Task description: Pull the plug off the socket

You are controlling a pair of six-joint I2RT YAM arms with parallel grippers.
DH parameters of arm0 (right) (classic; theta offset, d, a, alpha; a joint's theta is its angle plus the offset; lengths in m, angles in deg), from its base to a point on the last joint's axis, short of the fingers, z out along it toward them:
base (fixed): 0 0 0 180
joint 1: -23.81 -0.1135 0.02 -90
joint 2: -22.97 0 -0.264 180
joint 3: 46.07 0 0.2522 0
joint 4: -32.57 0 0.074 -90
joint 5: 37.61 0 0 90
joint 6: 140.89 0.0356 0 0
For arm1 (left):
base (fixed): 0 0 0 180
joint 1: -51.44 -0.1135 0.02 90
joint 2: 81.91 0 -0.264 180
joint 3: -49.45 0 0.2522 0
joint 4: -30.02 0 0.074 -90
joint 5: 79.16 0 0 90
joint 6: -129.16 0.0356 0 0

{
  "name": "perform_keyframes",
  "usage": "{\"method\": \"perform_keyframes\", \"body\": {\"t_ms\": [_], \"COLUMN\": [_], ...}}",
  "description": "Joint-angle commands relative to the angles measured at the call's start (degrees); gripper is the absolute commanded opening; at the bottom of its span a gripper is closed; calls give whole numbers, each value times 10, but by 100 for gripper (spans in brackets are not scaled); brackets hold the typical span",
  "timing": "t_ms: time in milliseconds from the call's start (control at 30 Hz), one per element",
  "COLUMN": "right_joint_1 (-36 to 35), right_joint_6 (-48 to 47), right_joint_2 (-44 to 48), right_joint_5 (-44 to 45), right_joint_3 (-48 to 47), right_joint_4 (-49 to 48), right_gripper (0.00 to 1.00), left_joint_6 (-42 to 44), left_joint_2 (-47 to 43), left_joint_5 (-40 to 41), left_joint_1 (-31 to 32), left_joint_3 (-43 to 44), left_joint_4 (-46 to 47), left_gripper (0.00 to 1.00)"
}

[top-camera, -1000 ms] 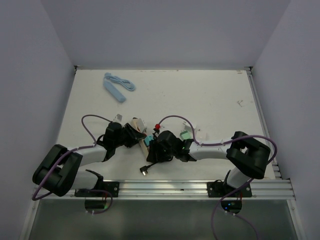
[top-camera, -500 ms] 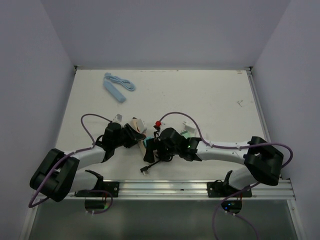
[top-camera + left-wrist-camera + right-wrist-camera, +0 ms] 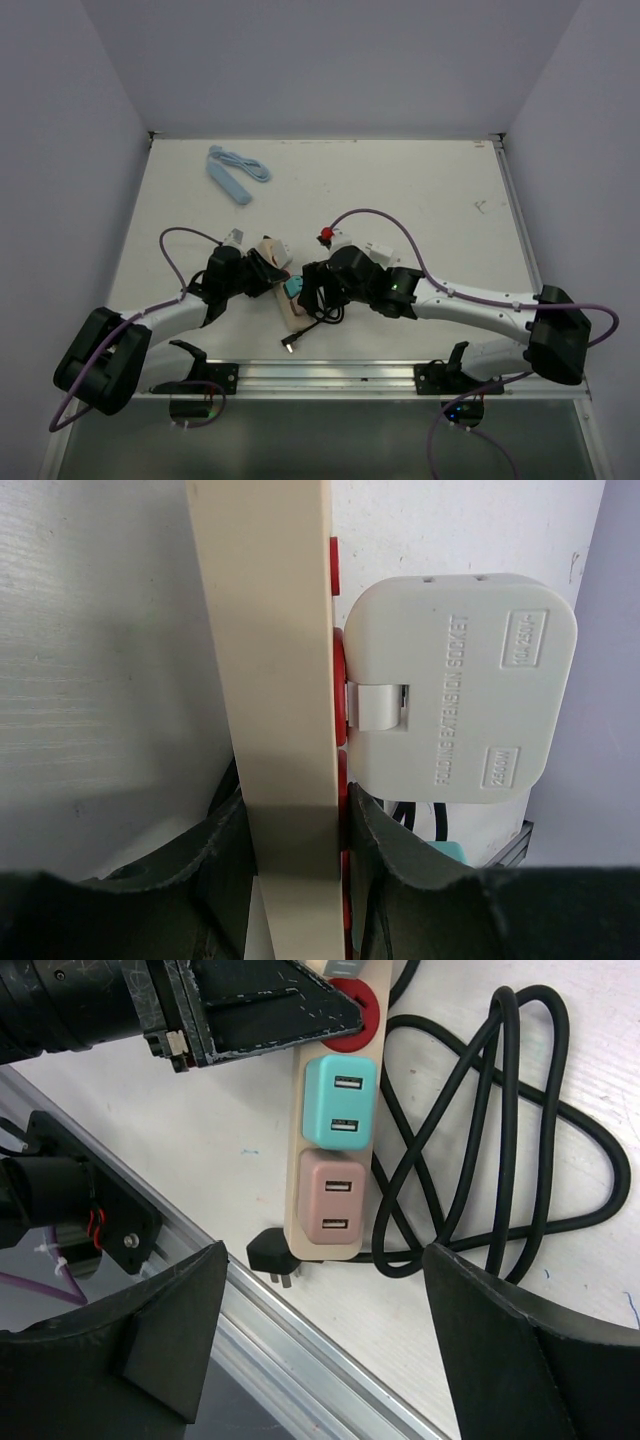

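1. Your target sits on the power strip [image 3: 297, 1175] at the near middle of the table [image 3: 420, 190]. A teal plug [image 3: 340, 1100] and a pink plug [image 3: 333, 1203] are both pressed fully into it, the pink one at 6 o'clock of the teal. I cannot tell which of the two you are after.
2. A white adapter [image 3: 460, 685] is also seated on the strip's face, beside its red switches [image 3: 338, 680].
3. The left gripper [image 3: 290, 825] is clenched on the strip's edges, pinning it for the pull. That bracing looks done.
4. The right gripper [image 3: 322, 1260] is released, its jaws spread wide and hovering over the pink plug's end of the strip. It touches neither plug and holds nothing.
5. So nothing is out yet. You have the descent, the closing on one plug body and the pull itself left to do.
6. A black cable [image 3: 470, 1130] lies looped at 3 o'clock of the plugs. Its own black plug [image 3: 272, 1255] rests loose at 7 o'clock of the pink one.
7. The table is pale and scuffed. A light blue item [image 3: 237, 172] lies at 11 o'clock of the strip, a white plug adapter at 2 o'clock and a metal rail [image 3: 350, 374] at 6 o'clock.
8. Plain pale walls [image 3: 330, 60] close in on three sides.
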State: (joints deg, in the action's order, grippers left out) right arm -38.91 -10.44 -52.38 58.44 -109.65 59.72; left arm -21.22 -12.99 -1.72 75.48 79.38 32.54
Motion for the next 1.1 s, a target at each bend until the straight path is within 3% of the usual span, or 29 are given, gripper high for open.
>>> {"method": "perform_keyframes", "body": {"t_ms": [0,167,500,1067], "right_joint_1": [-2,-1,15,31], "right_joint_6": [-4,10,15,36], "right_joint_2": [-8,-45,-116,-146], "right_joint_5": [-10,-29,-78,-121], "right_joint_3": [-18,-17,-28,-7], "right_joint_4": [-5,-41,-97,-145], "right_gripper": [82,70,68,35], "left_joint_6": [25,21,18,18], "left_joint_2": [-12,-11,-11,3], "left_joint_5": [9,6,6,5], "left_joint_1": [1,1,1,1], "left_joint_3": [1,-2,-6,-10], "left_joint_4": [-8,-3,5,17], "left_gripper": [0,0,0,0]}}
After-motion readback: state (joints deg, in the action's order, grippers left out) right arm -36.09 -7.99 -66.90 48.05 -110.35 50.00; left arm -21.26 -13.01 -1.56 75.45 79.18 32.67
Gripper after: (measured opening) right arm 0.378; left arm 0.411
